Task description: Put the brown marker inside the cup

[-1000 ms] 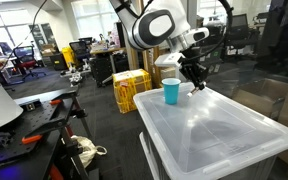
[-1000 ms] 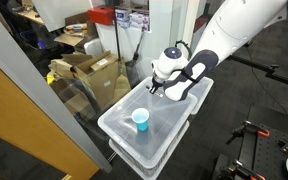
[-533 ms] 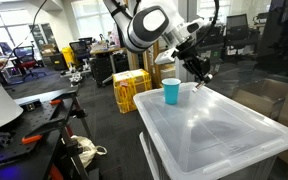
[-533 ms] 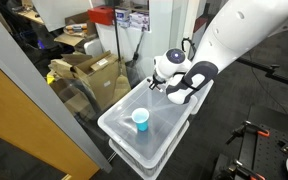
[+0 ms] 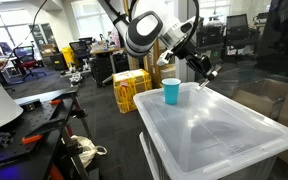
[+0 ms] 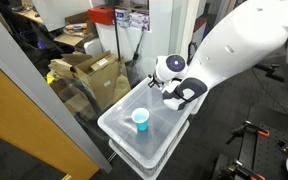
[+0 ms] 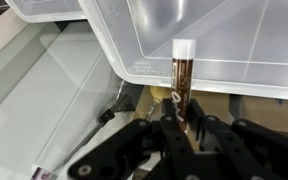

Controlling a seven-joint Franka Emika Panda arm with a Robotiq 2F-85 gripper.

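Observation:
The brown marker (image 7: 181,75) stands up between my gripper's (image 7: 182,118) black fingers in the wrist view, dark brown with a pale end. The gripper is shut on it. In an exterior view the gripper (image 5: 202,72) is raised behind the blue cup (image 5: 171,92), a little to its right and higher than its rim. The cup stands upright at the far end of a clear plastic bin lid (image 5: 214,130). In an exterior view the cup (image 6: 140,119) stands on the bin lid (image 6: 169,112), and the gripper (image 6: 174,95) is above the lid beside it.
The clear bin lid (image 7: 214,40) fills the top of the wrist view. A yellow crate (image 5: 131,88) stands on the floor behind the bin. Cardboard boxes (image 6: 89,70) and a glass partition (image 6: 24,110) flank the bin. Office chairs and desks stand farther off.
The gripper has risen from the bin lid with the marker and moved a little right. The arm's wrist has turned upward. The cup has not moved.

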